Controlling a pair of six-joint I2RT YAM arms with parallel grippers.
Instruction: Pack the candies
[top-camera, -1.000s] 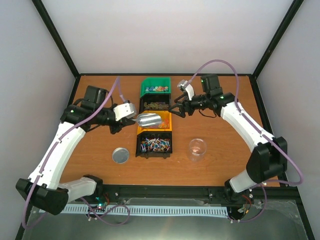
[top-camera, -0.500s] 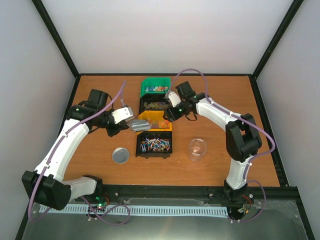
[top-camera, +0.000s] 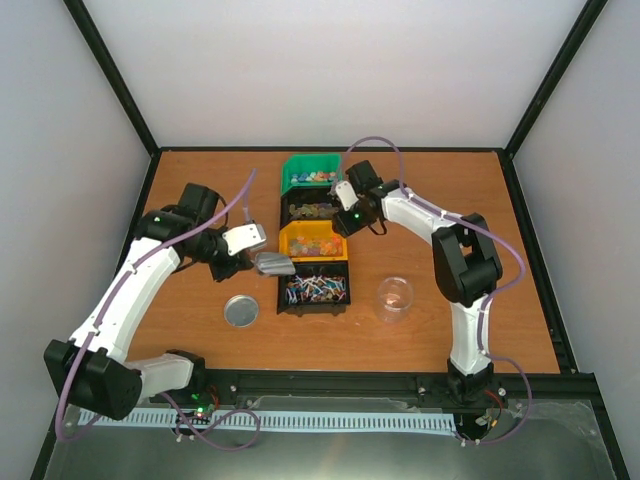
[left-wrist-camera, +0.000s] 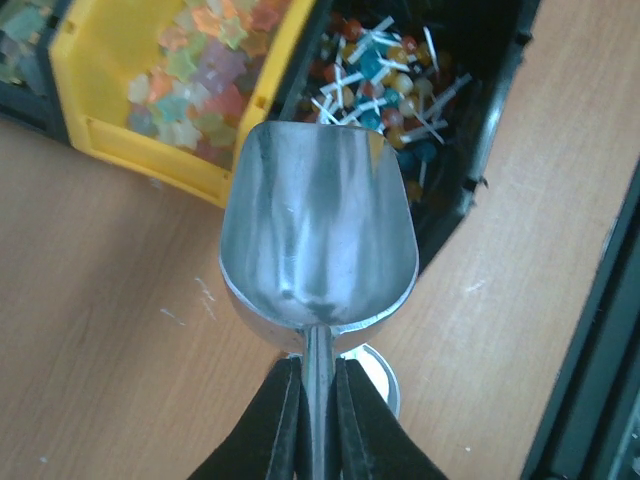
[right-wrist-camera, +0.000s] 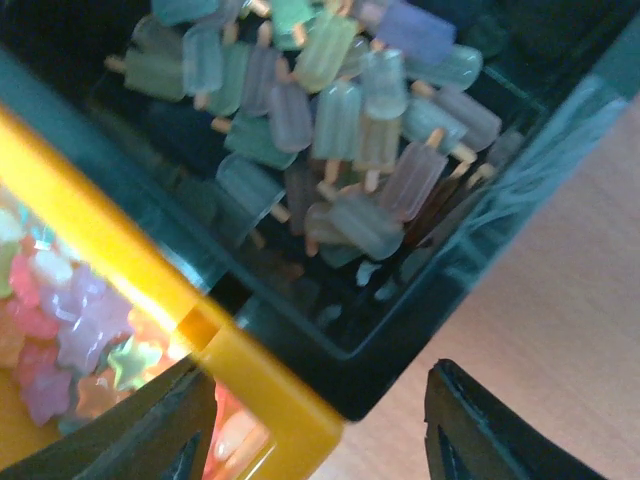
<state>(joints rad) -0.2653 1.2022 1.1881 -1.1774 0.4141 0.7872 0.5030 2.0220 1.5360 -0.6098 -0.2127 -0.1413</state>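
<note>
The candies lie in a row of bins: star-shaped ones (left-wrist-camera: 195, 75) in the yellow bin (top-camera: 312, 241), lollipops (left-wrist-camera: 395, 75) in the near black bin (top-camera: 314, 291), and popsicle-shaped ones (right-wrist-camera: 335, 125) in the far black bin (top-camera: 310, 209). My left gripper (left-wrist-camera: 318, 375) is shut on the handle of an empty silver scoop (left-wrist-camera: 318, 230), held just left of the yellow and near black bins. My right gripper (right-wrist-camera: 318, 385) is open and low at the right side of the bins. It straddles the yellow bin's corner (right-wrist-camera: 265, 400), with one finger (right-wrist-camera: 165, 425) inside that bin and the other (right-wrist-camera: 490, 425) outside.
A green bin (top-camera: 312, 172) of candies heads the row at the far end. The round silver lid (top-camera: 241, 310) lies on the table left of the bins, under the scoop in the left wrist view. A clear cup (top-camera: 395, 298) stands right of the near black bin.
My right arm swung left and down to the bins' right side, and its jaws narrowed. My left gripper drew the scoop back from over the yellow bin, toward the near left.
</note>
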